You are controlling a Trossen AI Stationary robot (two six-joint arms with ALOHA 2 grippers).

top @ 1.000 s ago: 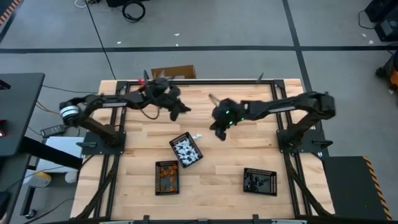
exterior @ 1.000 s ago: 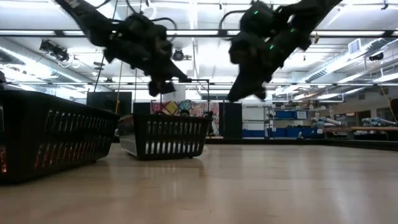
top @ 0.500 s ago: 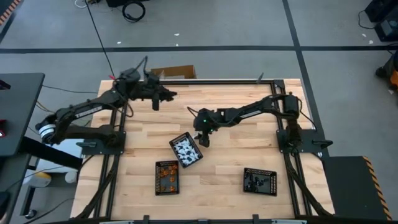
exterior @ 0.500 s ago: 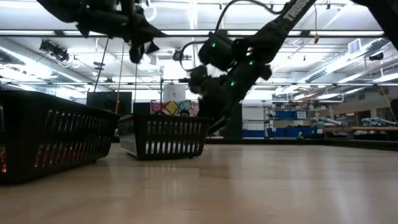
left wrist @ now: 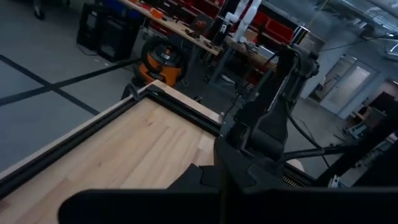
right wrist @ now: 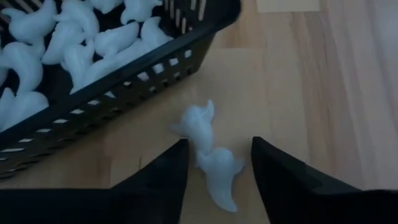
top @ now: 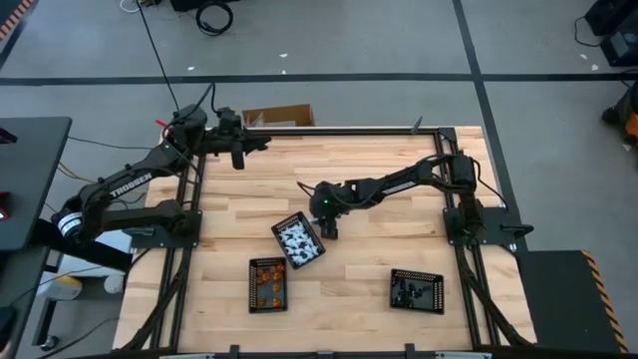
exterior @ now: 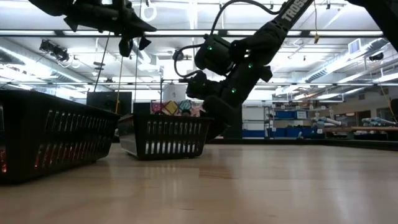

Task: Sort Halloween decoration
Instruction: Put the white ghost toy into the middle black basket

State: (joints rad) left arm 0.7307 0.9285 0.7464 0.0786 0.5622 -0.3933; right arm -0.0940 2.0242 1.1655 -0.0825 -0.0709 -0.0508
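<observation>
Ghosts (right wrist: pixel 208 152), two small white ones, lay on the bare wood just outside the wall of the tray of white pieces (right wrist: pixel 124 87) as I steered the right gripper (right wrist: pixel 214 165) down over them, its fingers spread apart with one on either side and not yet closed on either. From overhead that gripper (top: pixel 327 214) sat near the table's centre, at about two o'clock from the white-filled tray (top: pixel 298 240). Sorting looked well advanced by my reckoning: the white tray was heaped, the tray of orange pieces (top: pixel 267 282) at its seven o'clock held a batch, and the tray of black pieces (top: pixel 416 290) off at four o'clock held its own. I could spot no other loose pieces on the table (top: pixel 389 244) from above, so these two strays seemed the remainder. My left gripper (top: pixel 239 158) waited clenched and empty at the table's eleven o'clock corner.
</observation>
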